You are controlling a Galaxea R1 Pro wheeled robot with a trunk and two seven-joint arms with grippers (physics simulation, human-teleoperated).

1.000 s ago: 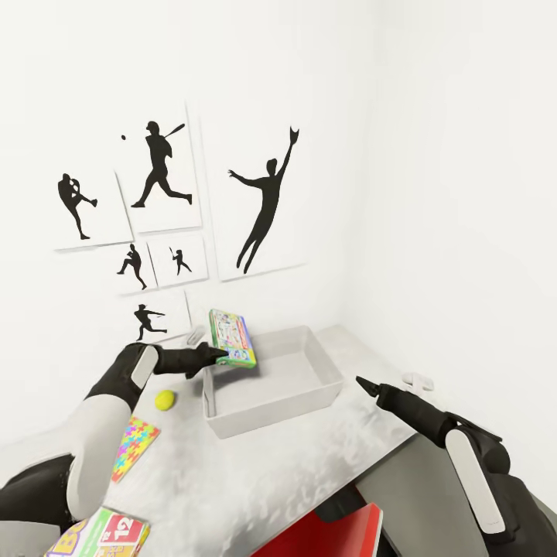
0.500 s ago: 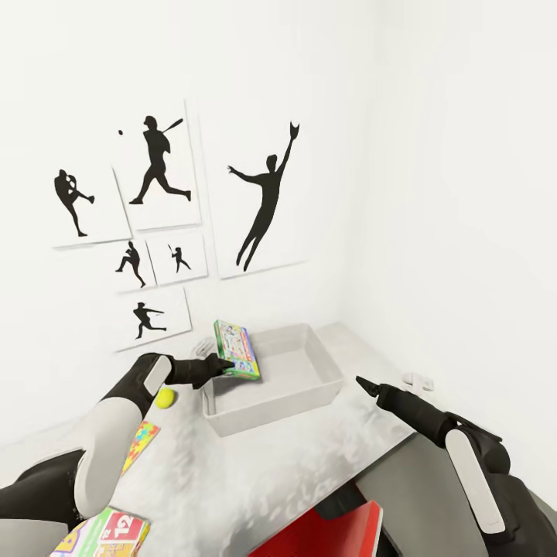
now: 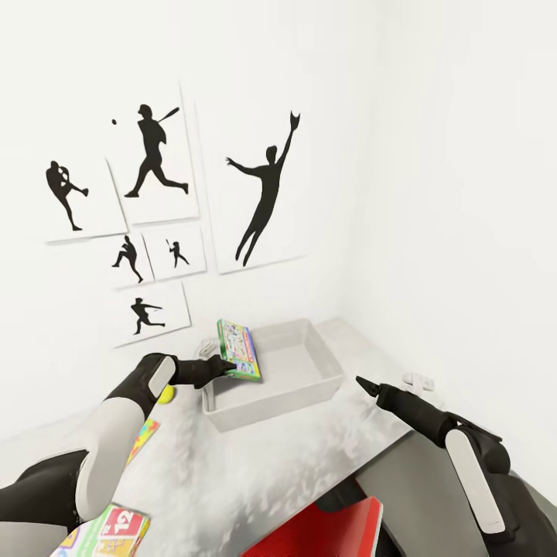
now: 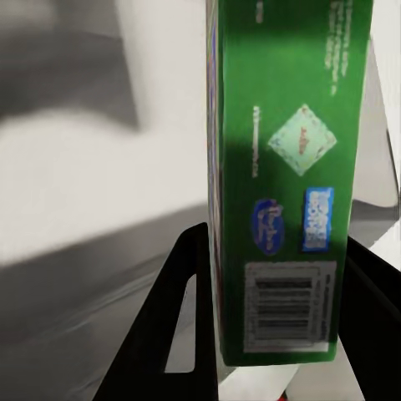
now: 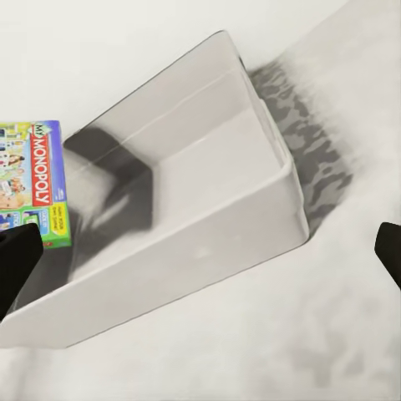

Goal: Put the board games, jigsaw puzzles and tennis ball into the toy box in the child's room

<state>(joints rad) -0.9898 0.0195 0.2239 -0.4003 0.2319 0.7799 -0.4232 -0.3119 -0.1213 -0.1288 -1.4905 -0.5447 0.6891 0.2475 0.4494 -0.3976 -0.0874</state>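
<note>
Left gripper [image 3: 224, 368] pinching Monopoly box [image 3: 238, 350] by its short end, on edge over toy box [image 3: 309, 387]; rigid, light, probably slick. Right gripper [image 3: 362, 382]: open and empty

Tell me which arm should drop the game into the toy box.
Left. Its gripper already holds the board game on edge over the toy box; the right gripper hangs open and empty beside the box.

A child's bedroom at home: black baseball silhouette pictures [image 3: 158, 155] hang on the white wall, and a speckled desk [image 3: 255, 472] holds a puzzle [image 3: 141, 439], ball [image 3: 166, 394] and game boxes [image 3: 108, 532].
</note>
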